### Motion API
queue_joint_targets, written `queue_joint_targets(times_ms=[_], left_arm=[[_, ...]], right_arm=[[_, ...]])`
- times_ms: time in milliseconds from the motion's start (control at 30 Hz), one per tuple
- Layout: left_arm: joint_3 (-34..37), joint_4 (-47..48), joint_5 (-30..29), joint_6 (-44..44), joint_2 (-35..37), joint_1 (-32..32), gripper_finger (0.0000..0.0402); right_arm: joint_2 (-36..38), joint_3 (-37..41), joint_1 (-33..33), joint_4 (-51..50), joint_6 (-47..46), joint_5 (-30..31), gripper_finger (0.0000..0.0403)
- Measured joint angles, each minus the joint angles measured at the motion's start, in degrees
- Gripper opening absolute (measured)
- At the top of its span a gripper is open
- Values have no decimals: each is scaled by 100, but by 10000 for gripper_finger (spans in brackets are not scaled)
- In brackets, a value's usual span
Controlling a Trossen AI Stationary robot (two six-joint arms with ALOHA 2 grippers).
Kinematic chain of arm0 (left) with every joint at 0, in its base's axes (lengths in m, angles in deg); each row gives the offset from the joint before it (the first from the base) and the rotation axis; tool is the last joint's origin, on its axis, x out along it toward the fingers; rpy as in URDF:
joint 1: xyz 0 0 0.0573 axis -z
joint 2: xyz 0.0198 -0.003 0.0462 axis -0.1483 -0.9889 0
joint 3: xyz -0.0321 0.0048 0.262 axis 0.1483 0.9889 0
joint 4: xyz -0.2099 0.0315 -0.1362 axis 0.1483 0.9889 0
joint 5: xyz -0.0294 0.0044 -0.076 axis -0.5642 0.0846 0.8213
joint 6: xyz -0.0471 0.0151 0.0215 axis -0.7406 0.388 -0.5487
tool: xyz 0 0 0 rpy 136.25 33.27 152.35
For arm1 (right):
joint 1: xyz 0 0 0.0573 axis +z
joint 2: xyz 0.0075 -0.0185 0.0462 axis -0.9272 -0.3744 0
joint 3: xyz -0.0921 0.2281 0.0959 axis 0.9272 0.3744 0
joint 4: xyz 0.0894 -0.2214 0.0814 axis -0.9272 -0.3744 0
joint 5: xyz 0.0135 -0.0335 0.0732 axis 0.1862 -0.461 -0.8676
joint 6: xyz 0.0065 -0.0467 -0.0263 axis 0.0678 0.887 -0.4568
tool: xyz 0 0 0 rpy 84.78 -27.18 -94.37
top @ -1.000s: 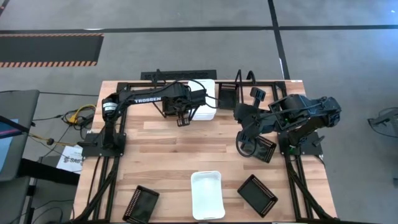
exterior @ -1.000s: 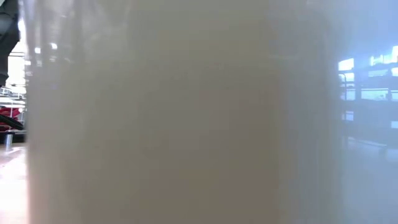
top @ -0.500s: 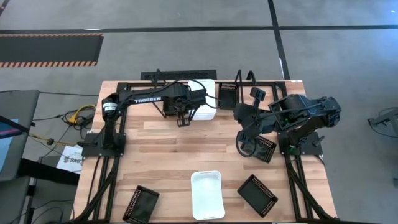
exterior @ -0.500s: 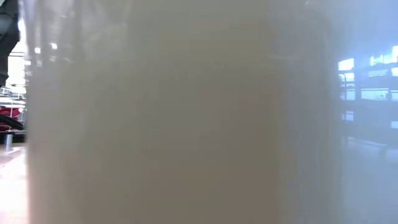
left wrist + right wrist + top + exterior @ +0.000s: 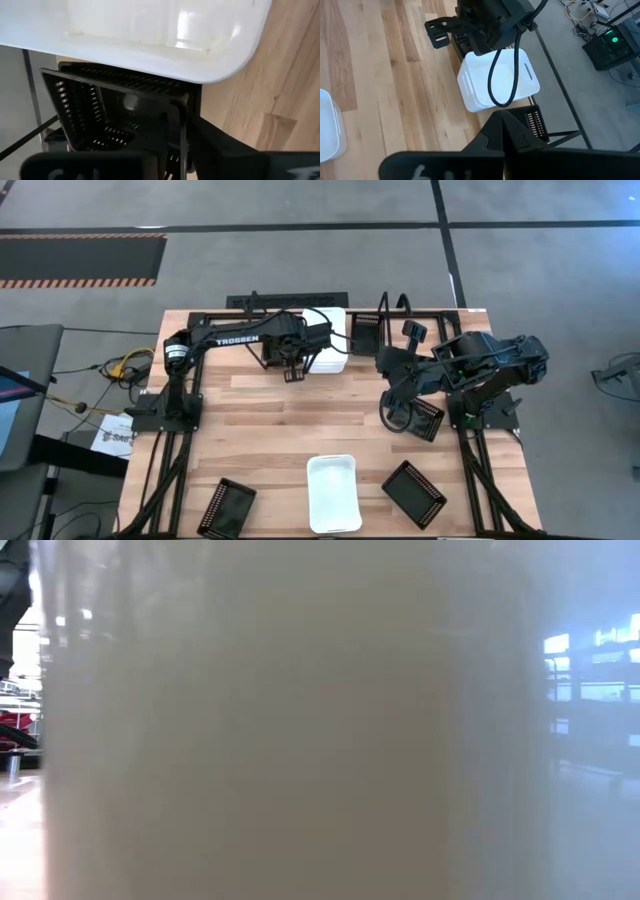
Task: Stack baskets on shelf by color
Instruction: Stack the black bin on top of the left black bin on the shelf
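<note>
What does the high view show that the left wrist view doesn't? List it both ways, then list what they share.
High view only: the whole table, a lone white basket at its near edge, two loose black baskets either side of it, the left hand at the far white stack, and the right arm waiting on the right. Left wrist view only: the mesh wall of a black basket, seen close up beside that stack. Both: the far white stack and the table's wood.

Glossy smooth white plastic basket [image 5: 150, 35], matt black mesh basket [image 5: 115, 120], grained wood table [image 5: 280, 420].
</note>
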Motion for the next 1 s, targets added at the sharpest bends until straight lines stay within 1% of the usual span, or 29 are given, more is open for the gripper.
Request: queue_joint_targets(times_ms=[267, 400, 567, 733, 867, 1000], left_arm=[[-40, 96, 2, -37, 32, 8, 110], [-331, 409, -5, -150, 50, 13, 122], [-702, 703, 30, -610, 168, 91, 123], [-754, 748, 305, -999, 315, 415, 123], [-752, 753, 649, -902, 309, 776, 123], [-666, 659, 705, -566, 295, 1088, 118]], right_arm=[[0, 0, 0, 0, 0, 0, 1], [0, 0, -14, 1, 0, 0, 1], [0, 0, -14, 0, -46, 0, 1], [2, 0, -14, 24, -61, 14, 1], [2, 0, -46, 43, -61, 39, 1], [2, 0, -87, 45, -61, 57, 1]])
